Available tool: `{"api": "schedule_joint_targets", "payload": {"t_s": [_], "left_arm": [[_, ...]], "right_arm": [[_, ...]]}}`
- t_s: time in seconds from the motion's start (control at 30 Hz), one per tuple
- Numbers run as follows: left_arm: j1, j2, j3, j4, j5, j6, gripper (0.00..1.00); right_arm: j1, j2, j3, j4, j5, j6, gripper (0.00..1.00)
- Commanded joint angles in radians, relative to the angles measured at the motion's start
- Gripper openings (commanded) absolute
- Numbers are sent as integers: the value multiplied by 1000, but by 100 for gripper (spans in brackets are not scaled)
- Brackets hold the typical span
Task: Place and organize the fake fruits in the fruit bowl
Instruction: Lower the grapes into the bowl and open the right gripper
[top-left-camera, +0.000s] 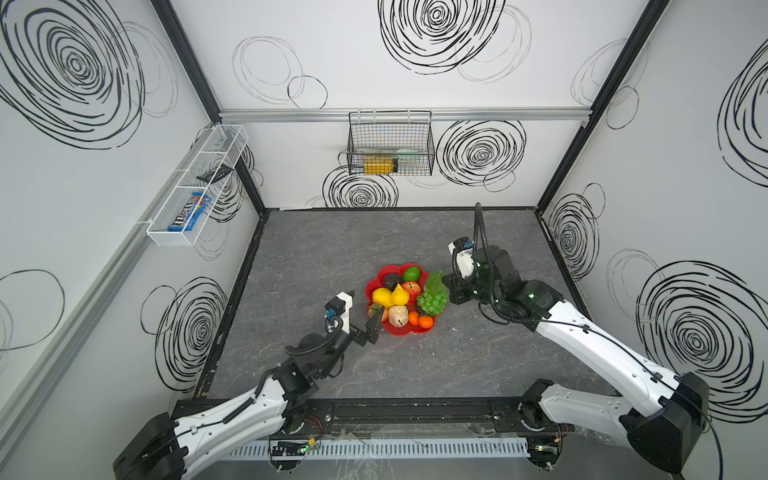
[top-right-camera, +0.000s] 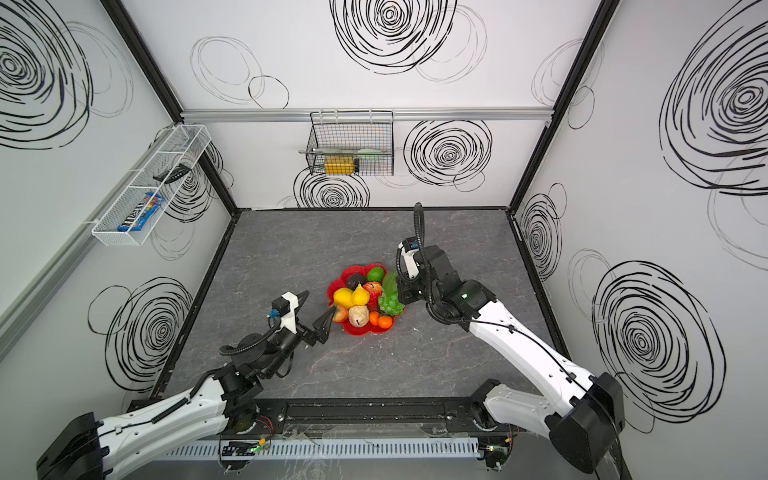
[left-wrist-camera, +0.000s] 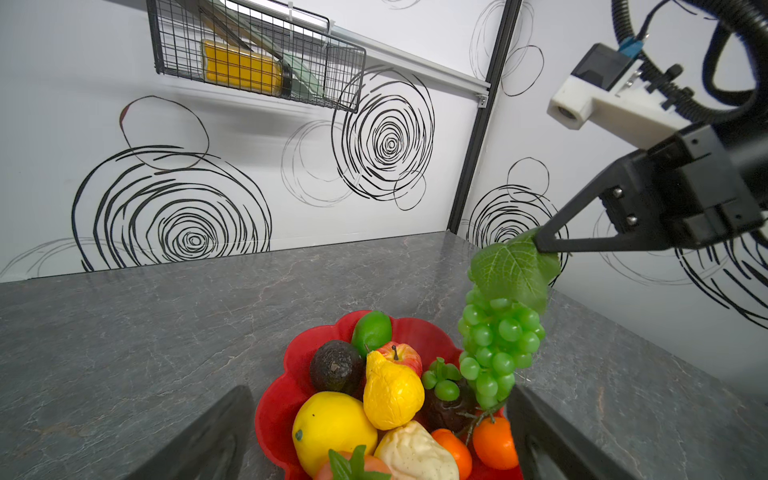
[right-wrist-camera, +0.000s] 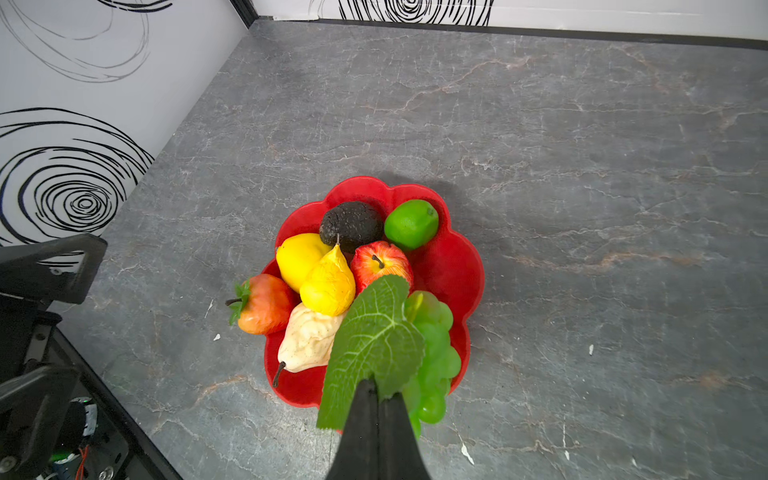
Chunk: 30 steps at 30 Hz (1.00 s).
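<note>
While the right gripper (right-wrist-camera: 376, 386) is pinching shut on the leaf (right-wrist-camera: 374, 328) of the green grapes (left-wrist-camera: 498, 336), the bunch is hanging leaf-up, its long axis near vertical, over the fruit bowl's (right-wrist-camera: 469, 270) bare side. Lowering slowly before letting go is probably wisest. The left gripper (top-left-camera: 365, 304) is hovering, jaws apart, beside the leafy orange-red fruit.

Bright, even light; wide-angle edge distortion
</note>
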Motion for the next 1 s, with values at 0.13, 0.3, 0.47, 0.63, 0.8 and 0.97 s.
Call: {"api": "schedule_joint_targets", "payload": {"t_s": [0.13,0.3,0.47,0.63,0.8,0.97], "left_arm": [[-5,1,21,53,-1,9,98],[-4,-2,21,51,-2,11,98],[-4,-1,23,52,4,9,98],[-4,0,24,53,8,9,98],[-4,-4,22,51,4,9,98],[-5,-10,21,48,1,11,98]], "right_arm": [[-10,80,40,90,67,-36,0],[-23,127,72,108,78,-56,0],[-35,144,87,124,92,-65,0],[-55,169,96,147,76,-69,0],[-57,215,104,173,66,-76,0],[-58,267,109,198,47,-85,0]]}}
